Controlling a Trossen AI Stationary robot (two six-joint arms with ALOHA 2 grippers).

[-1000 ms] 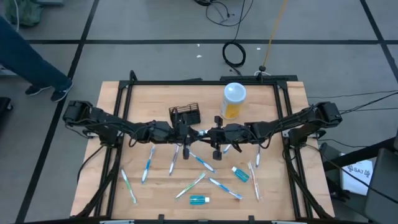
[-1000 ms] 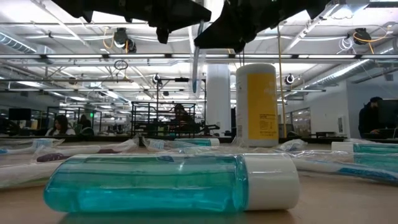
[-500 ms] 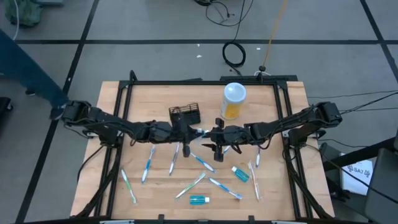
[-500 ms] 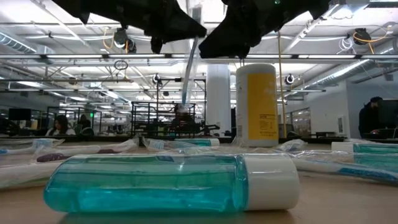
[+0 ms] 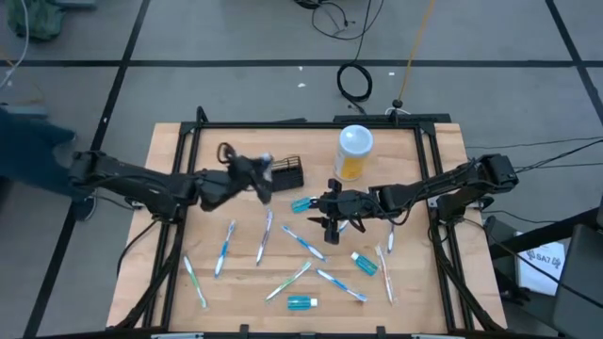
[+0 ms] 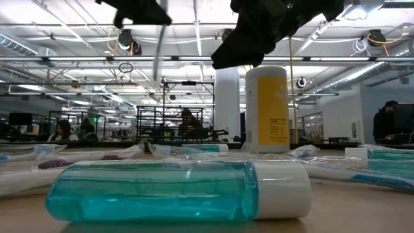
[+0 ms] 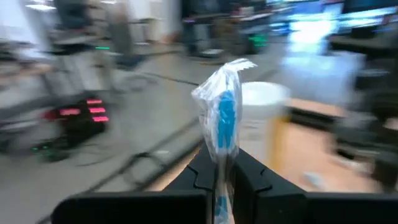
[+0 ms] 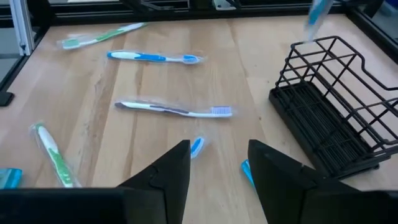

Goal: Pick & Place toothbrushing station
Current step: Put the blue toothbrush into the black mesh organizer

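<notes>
**Wrapped toothbrush in the left arm, rack waiting above centre**

You are working on a pale wooden table inside a black frame, on a grey taped floor, with an open workshop behind it in the low view.

The toothbrushing station stands just above the middle of the high view, left of the white-lidded container with orange contents. In the right wrist view the station fills the right side of the frame: an open black wire rack, apparently empty. You should expect it to be light and stiff, likely to slide or tip if nudged; its top rim wires are the sensible place to take hold.

Your left gripper sits just left of the rack, blurred in the high view. The left wrist view shows its fingers clamped on a toothbrush with a blue handle in clear crinkled wrapping. That wrapper probably makes it slippery, so hold the handle firmly.

Your right gripper hovers right of centre, below the container, jaws spread apart and holding nothing.

More wrapped toothbrushes and two small teal bottles lie scattered across the lower half of the table.
</notes>
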